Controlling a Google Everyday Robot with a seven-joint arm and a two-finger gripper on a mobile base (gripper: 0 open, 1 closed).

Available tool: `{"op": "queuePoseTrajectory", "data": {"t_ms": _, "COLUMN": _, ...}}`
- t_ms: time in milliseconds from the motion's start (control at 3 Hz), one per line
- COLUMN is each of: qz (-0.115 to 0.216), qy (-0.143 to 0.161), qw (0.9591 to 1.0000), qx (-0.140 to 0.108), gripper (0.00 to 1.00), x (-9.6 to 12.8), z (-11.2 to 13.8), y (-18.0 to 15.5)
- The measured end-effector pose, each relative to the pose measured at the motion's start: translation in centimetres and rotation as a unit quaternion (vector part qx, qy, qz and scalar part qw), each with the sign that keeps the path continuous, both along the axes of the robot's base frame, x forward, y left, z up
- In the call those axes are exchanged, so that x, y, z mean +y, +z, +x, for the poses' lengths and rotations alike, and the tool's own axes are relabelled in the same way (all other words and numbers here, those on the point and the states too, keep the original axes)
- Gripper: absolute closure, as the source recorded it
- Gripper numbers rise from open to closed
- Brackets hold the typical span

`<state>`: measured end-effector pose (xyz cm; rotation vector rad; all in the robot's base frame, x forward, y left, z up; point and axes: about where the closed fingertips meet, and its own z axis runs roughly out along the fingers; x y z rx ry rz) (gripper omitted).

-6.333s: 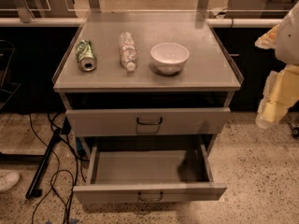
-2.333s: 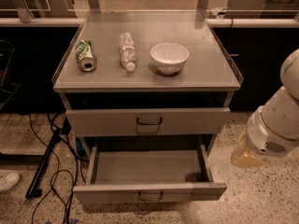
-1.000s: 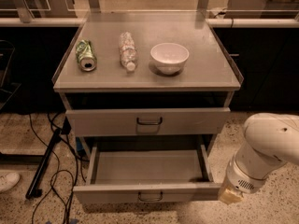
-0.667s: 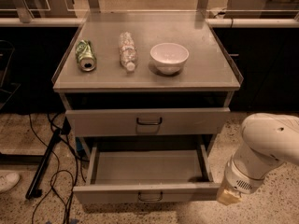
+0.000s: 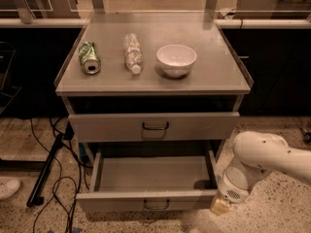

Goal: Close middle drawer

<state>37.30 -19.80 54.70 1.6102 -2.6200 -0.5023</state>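
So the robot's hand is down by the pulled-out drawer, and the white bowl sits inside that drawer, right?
Not quite. The camera view shows the white bowl on the cabinet top, beside the bottle and can. The gripper is indeed down by the pulled-out middle drawer, at its front right corner, and that drawer looks empty.

The glossy white arm (image 5: 272, 155), fat rounded segments marked with small dark dots and a perforated patch on its wrist joint (image 5: 234, 193), ends in a pale yellowish tool (image 5: 219, 207) low at the view's right.
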Motion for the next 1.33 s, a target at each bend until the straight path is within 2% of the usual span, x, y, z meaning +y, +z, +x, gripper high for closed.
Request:
{"op": "queuePoseTrajectory", "data": {"t_ms": 333, "qz": 0.000, "qy": 0.000, "qw": 1.0000, "qx": 0.004, "gripper": 1.00, "x": 0.0, "z": -0.1, "y": -0.7}}
{"op": "queuePoseTrajectory", "data": {"t_ms": 667, "qz": -0.004, "qy": -0.022, "qw": 0.9997, "qx": 0.001, "gripper": 1.00, "x": -0.9, "z": 0.8, "y": -3.9}}
{"op": "queuePoseTrajectory", "data": {"t_ms": 1000, "qz": -0.008, "qy": -0.042, "qw": 0.9990, "qx": -0.008, "gripper": 1.00, "x": -1.7, "z": 3.3, "y": -7.0}}
{"op": "queuePoseTrajectory", "data": {"t_ms": 1333, "qz": -0.007, "qy": -0.042, "qw": 0.9990, "qx": -0.007, "gripper": 1.00, "x": -1.7, "z": 3.3, "y": -7.1}}
